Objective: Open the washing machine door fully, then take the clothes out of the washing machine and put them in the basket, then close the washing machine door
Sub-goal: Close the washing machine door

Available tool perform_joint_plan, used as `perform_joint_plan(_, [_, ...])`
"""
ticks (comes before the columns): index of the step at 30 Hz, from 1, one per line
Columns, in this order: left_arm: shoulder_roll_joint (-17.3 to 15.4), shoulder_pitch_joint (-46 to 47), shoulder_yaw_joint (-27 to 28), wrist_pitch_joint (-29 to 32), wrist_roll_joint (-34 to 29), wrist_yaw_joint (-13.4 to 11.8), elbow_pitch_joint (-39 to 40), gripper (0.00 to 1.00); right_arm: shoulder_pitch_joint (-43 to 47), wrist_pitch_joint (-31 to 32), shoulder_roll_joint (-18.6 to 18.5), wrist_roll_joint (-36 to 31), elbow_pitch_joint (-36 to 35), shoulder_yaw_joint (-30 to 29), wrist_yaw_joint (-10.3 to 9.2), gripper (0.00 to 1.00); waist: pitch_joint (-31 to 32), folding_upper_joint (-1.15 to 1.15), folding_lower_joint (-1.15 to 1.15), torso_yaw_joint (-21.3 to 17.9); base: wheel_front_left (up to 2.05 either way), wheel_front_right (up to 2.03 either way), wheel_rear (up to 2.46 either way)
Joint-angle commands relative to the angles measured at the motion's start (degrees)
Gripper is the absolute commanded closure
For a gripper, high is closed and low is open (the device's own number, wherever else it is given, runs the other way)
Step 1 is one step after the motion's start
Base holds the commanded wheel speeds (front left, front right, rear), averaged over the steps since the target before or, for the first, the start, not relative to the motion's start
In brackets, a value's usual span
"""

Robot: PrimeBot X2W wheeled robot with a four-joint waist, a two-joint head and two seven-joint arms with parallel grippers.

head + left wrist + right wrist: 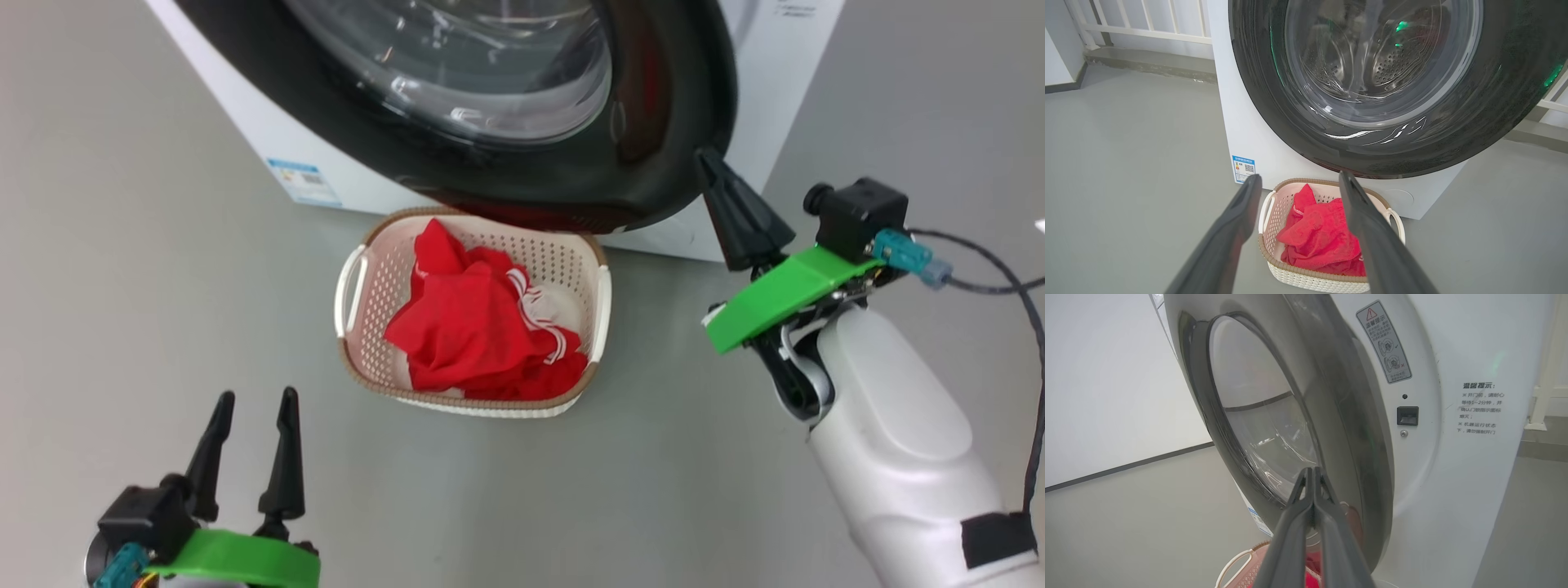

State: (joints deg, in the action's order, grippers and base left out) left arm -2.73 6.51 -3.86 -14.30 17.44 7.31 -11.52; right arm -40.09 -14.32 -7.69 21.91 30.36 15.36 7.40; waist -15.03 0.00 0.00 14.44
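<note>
The washing machine door [669, 122], black-rimmed with a bulging glass window, stands ajar in front of the white washing machine [245, 106]. My right gripper [706, 155] is shut and empty, its tips against the outer edge of the door's rim. In the right wrist view the shut right gripper [1312, 470] meets the door [1331, 396], with a gap to the machine front [1474, 477]. The red clothes [465, 327] lie in the basket [555, 253] on the floor below the door. My left gripper [255, 396] hangs open and empty, nearer than the basket. Its wrist view shows the left gripper [1300, 176], door [1257, 81], clothes [1323, 237] and basket [1274, 212].
Grey floor surrounds the machine. A blue label [304, 181] sits low on the machine front. The latch slot [1407, 415] shows beside the door. White railings [1139, 28] stand behind the machine. A black cable [1012, 286] trails from my right wrist.
</note>
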Motion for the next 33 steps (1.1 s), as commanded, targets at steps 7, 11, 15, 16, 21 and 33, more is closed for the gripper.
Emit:
perform_joint_plan(7, [-0.9,4.1,-0.1,-0.7,1.1,0.2,1.1,0.0,-5.9,-0.7,-0.7,0.0,0.5,-1.2,0.09,1.0,-4.5,0.0,0.0,3.5,0.0,0.0,0.0])
perform_joint_plan(11, [-0.9,4.7,-1.2,-0.7,1.5,0.2,1.3,0.0,-8.0,-0.7,-1.4,-0.2,0.9,-3.0,0.09,1.0,-5.6,0.0,0.0,4.6,0.0,0.0,0.0])
perform_joint_plan(15, [-1.0,5.1,-2.0,-0.7,1.8,0.2,1.7,0.0,-9.8,-0.7,-2.3,-0.4,1.1,-4.9,0.09,1.0,-6.5,0.0,0.0,5.8,0.0,0.0,0.0])
perform_joint_plan(16, [-0.9,5.2,-2.2,-0.7,1.9,0.2,1.8,0.0,-10.3,-0.7,-2.4,-0.5,1.3,-5.3,0.09,1.0,-6.7,0.0,0.0,6.2,0.0,0.0,0.0])
perform_joint_plan(21, [-0.9,6.0,-3.3,-0.7,2.2,0.2,2.1,0.0,-13.0,-0.7,-2.6,-0.2,1.7,-8.5,0.09,1.0,-7.7,0.0,0.0,7.7,0.0,0.0,0.0])
perform_joint_plan(33, [-0.6,7.2,-5.0,-0.7,2.8,0.2,2.4,0.0,-19.8,-0.7,-2.9,-2.2,2.3,-13.8,0.09,1.0,-9.7,0.0,0.0,9.7,0.0,0.0,0.0])
